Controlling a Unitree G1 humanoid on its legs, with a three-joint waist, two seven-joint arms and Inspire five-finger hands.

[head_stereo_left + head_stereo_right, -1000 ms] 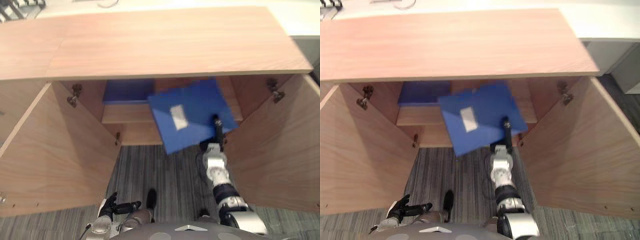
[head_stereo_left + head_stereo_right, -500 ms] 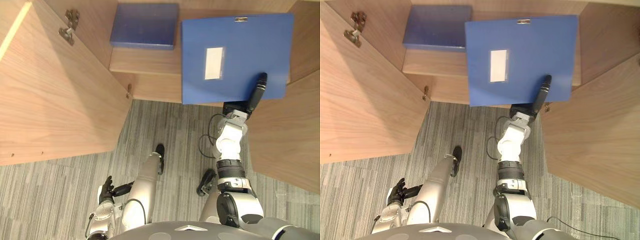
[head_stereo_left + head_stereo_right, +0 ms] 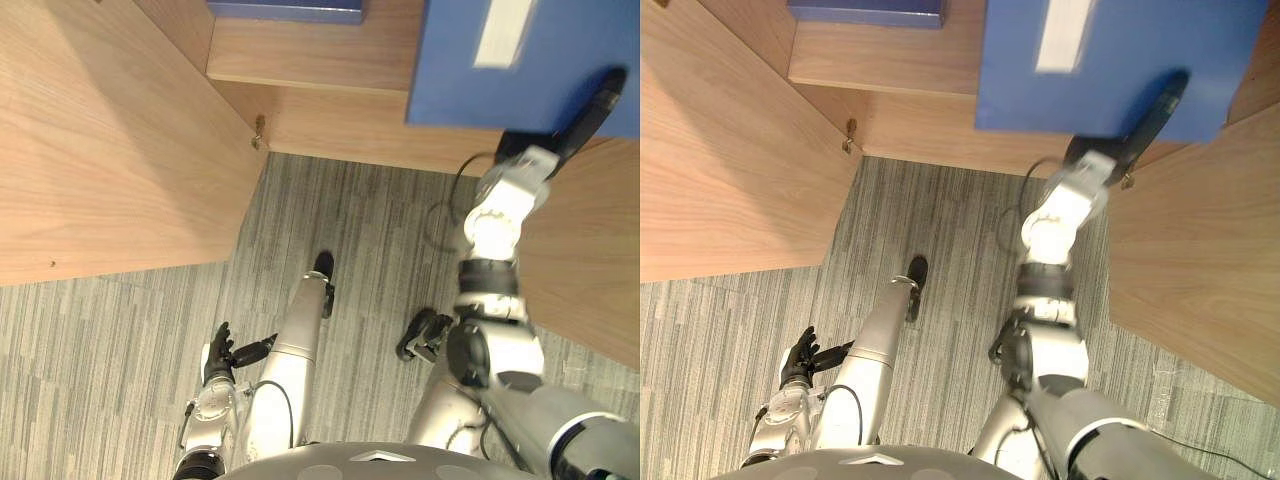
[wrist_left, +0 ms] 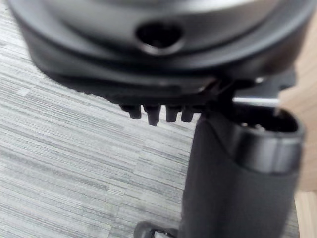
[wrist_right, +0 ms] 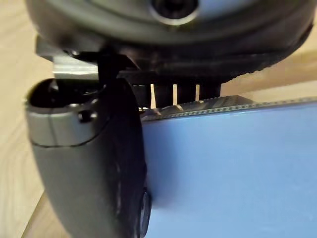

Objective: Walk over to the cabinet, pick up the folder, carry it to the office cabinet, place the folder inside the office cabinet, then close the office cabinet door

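Note:
My right hand (image 3: 592,108) is shut on the lower edge of a blue folder (image 3: 520,55) with a white label, its thumb lying across the cover. The folder is held up in front of the open wooden cabinet's shelf (image 3: 330,55), at its right side. In the right wrist view the thumb (image 5: 94,163) presses on the folder (image 5: 237,168) while the fingers (image 5: 183,91) reach behind its edge. My left hand (image 3: 222,352) hangs low over the carpet with relaxed fingers, holding nothing.
A second blue folder (image 3: 285,10) lies on the shelf at the left. The cabinet's left door (image 3: 110,140) and right door (image 3: 590,250) both stand open on either side of me. Grey striped carpet (image 3: 120,340) covers the floor.
The view has swung downward, so the cabinet top is out of the picture. The folder stays in my right hand and now sits a little further right of the shelf folder.

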